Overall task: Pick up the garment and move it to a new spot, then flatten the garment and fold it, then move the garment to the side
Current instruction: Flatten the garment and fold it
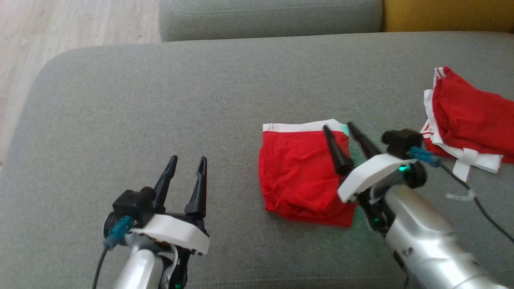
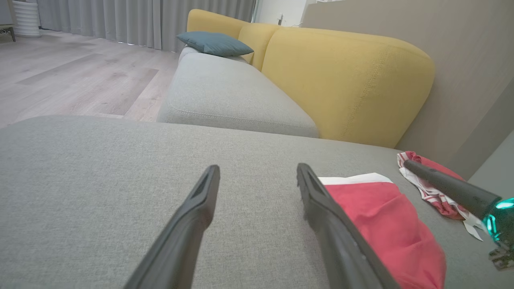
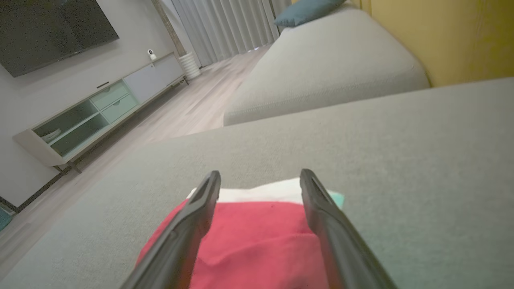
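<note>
While the right tool [image 1: 337, 126] hangs spread, the garment [image 1: 299, 176] lies beneath it.

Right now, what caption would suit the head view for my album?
Open right claw over a folded red garment on a grey sofa, left claw open nearby.

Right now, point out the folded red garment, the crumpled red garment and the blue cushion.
folded red garment [image 1: 297, 176]: head view, middle of red panel.
crumpled red garment [image 1: 470, 120]: head view, central red fabric.
blue cushion [image 2: 215, 43]: left wrist view, its top face.
</note>
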`<state>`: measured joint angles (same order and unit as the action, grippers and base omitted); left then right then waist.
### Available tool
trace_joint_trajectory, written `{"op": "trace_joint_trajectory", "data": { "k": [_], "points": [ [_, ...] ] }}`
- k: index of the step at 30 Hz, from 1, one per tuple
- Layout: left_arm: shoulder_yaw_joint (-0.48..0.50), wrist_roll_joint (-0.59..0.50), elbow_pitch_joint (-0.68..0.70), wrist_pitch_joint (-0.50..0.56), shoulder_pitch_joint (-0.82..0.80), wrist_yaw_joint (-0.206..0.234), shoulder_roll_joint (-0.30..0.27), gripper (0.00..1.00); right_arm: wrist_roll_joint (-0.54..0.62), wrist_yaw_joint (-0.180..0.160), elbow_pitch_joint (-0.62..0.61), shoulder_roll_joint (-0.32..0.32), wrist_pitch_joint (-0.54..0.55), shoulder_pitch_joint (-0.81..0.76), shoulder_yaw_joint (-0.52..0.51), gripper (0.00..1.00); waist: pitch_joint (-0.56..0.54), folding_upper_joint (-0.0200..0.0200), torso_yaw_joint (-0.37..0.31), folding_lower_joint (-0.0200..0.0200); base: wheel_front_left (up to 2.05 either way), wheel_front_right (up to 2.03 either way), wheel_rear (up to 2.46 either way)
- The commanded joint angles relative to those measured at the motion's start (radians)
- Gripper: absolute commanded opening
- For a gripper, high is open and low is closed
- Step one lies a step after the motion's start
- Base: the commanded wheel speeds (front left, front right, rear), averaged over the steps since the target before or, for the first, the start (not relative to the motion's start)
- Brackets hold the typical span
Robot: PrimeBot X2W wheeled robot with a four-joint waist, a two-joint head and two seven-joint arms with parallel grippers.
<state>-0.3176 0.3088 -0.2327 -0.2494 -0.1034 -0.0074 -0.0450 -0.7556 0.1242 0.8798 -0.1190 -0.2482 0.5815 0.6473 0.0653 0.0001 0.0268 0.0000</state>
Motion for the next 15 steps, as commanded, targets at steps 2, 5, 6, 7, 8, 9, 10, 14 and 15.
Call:
{"op": "trace_joint_trajectory", "data": {
  "k": [2, 5, 6, 7, 8, 9, 10, 14, 15],
  "points": [
    [0.044, -0.01, 0.043, -0.012, -0.017, 0.003, -0.005, 1.0, 0.111, 0.007, -0.09, -0.006, -0.013, -0.041, -0.086, 1.0, -0.012, -0.0001, -0.021, 0.0, 0.0, 0.0, 0.0],
    [0.055, -0.013, 0.053, -0.012, -0.02, 0.003, -0.005, 1.0, 0.232, 0.007, -0.172, -0.012, -0.013, -0.109, -0.2, 1.0, -0.015, -0.0001, -0.035, 0.0, 0.0, 0.0, 0.0],
    [0.059, -0.014, 0.057, -0.012, -0.021, 0.003, -0.005, 1.0, 0.271, 0.007, -0.203, -0.009, -0.013, -0.133, -0.237, 1.0, -0.015, -0.0001, -0.039, 0.0, 0.0, 0.0, 0.0],
    [0.059, -0.014, 0.057, -0.012, -0.021, 0.003, -0.005, 1.0, 0.271, 0.007, -0.203, -0.009, -0.013, -0.133, -0.237, 1.0, -0.015, -0.0001, -0.039, 0.0, 0.0, 0.0, 0.0],
    [0.064, -0.015, 0.062, -0.012, -0.023, 0.003, -0.005, 1.0, 0.313, 0.007, -0.236, -0.008, -0.013, -0.156, -0.273, 1.0, -0.015, -0.0001, -0.044, 0.0, 0.0, 0.0, 0.0],
    [0.069, -0.015, 0.069, -0.012, -0.025, 0.003, -0.005, 1.0, 0.358, 0.007, -0.271, -0.005, -0.013, -0.181, -0.307, 1.0, -0.014, -0.0001, -0.048, 0.0, 0.0, 0.0, 0.0],
    [0.074, -0.015, 0.075, -0.012, -0.027, 0.004, -0.005, 1.0, 0.394, 0.007, -0.305, 0.002, -0.013, -0.207, -0.345, 1.0, -0.014, -0.0001, -0.052, 0.0, 0.0, 0.0, 0.0],
    [0.09, -0.014, 0.099, -0.012, -0.033, 0.006, -0.005, 1.0, 0.534, 0.007, -0.44, 0.035, -0.013, -0.31, -0.47, 1.0, -0.008, -0.0001, -0.067, 0.0, 0.0, 0.0, 0.0],
    [0.093, -0.014, 0.106, -0.012, -0.035, 0.007, -0.005, 1.0, 0.558, 0.007, -0.469, 0.045, -0.013, -0.333, -0.496, 1.0, -0.006, -0.0001, -0.069, 0.0, 0.0, 0.0, 0.0]
  ]
}}
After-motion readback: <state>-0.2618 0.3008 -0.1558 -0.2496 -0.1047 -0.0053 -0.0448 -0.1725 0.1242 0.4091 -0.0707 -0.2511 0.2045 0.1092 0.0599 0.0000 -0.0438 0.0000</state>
